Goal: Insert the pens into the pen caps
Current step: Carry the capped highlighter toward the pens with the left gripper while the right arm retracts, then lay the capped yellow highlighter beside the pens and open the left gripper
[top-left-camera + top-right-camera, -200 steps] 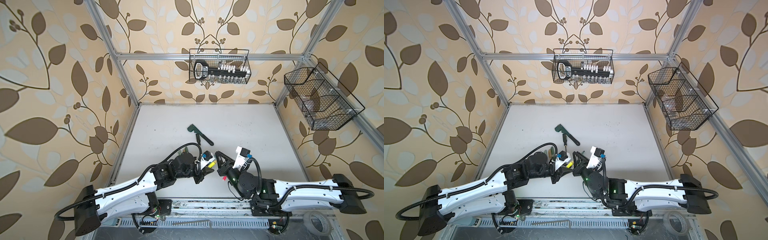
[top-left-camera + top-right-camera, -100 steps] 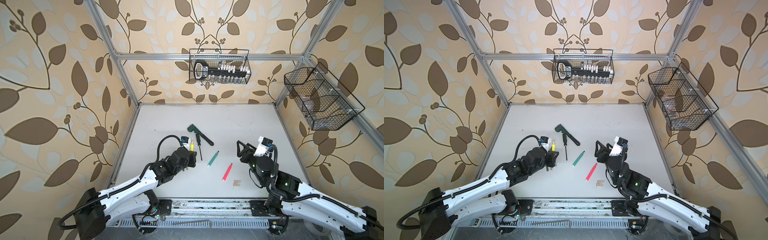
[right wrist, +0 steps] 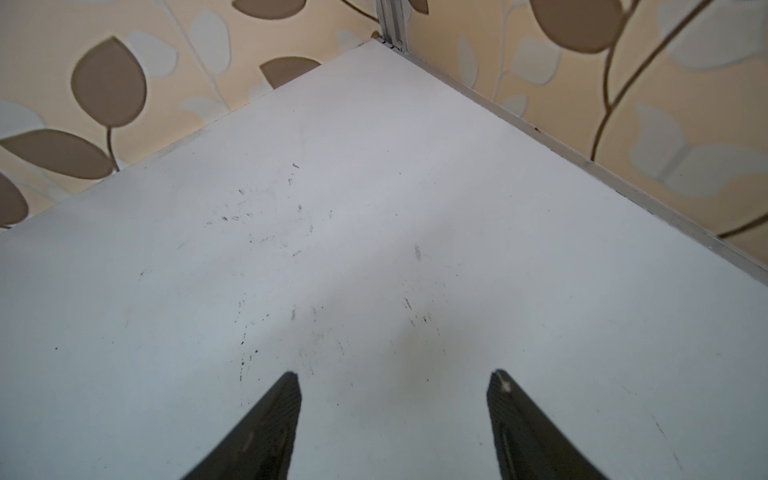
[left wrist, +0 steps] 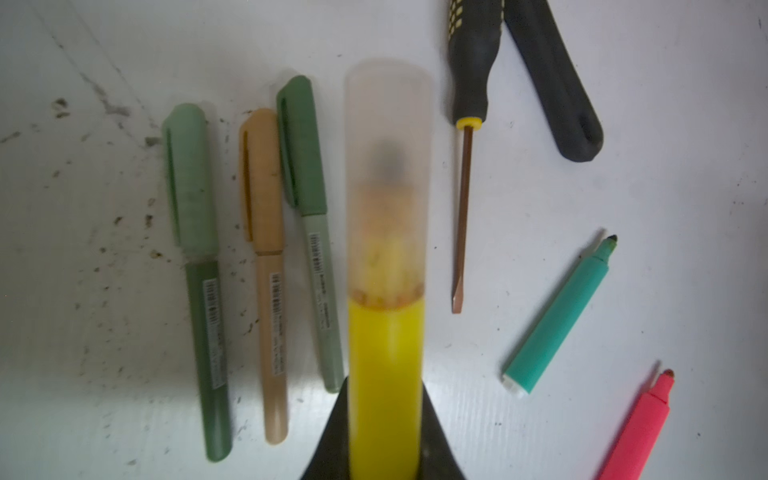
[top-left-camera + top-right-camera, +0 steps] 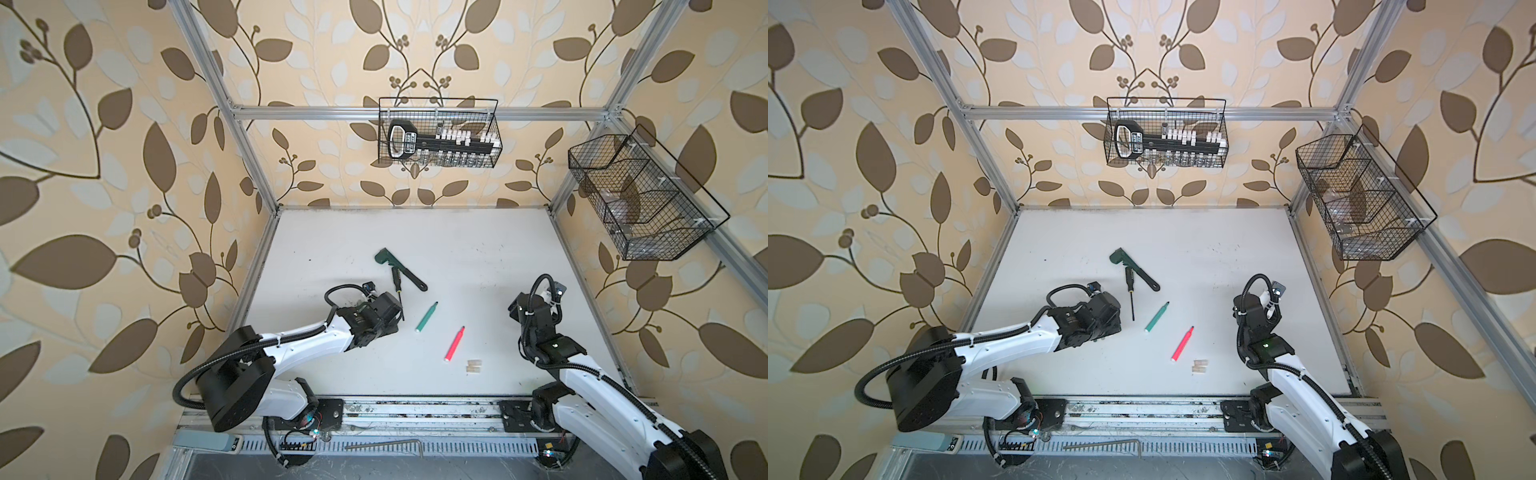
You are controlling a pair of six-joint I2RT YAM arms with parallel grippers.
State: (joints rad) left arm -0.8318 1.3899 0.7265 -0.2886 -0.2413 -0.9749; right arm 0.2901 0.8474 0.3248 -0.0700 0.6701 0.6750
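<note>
Counter (image 5: 457, 245): white and scuffed, leaf-pattern wallpaper (image 5: 124, 166) on the walls around it.
Top views, loose pens: teal pen (image 5: 426, 316) and pink pen (image 5: 454, 343) lie uncapped mid-counter, between the two arms and apart from each other. Both top views show them.
Top views, caps: two pale beige caps (image 5: 473, 365) lie side by side near the pink pen's blunt end.
Top views, tools: wrench (image 5: 400, 269) and screwdriver (image 5: 396, 281) lie close together behind the teal pen.
Left wrist, left fingers (image 4: 328, 444): clamped on the yellow pen (image 4: 384, 365), one finger on each side of the barrel.
Left wrist, cap: translucent beige cap (image 4: 386, 145) sits on the yellow pen, well past the fingertips.
Left wrist, row: dark green pen (image 4: 212, 374), gold-brown pen (image 4: 272, 353) and grey-green pen (image 4: 326, 324), all capped, lie side by side beside the held pen.
Right wrist, right fingers (image 3: 270, 424): spread wide, with counter showing between them.
</note>
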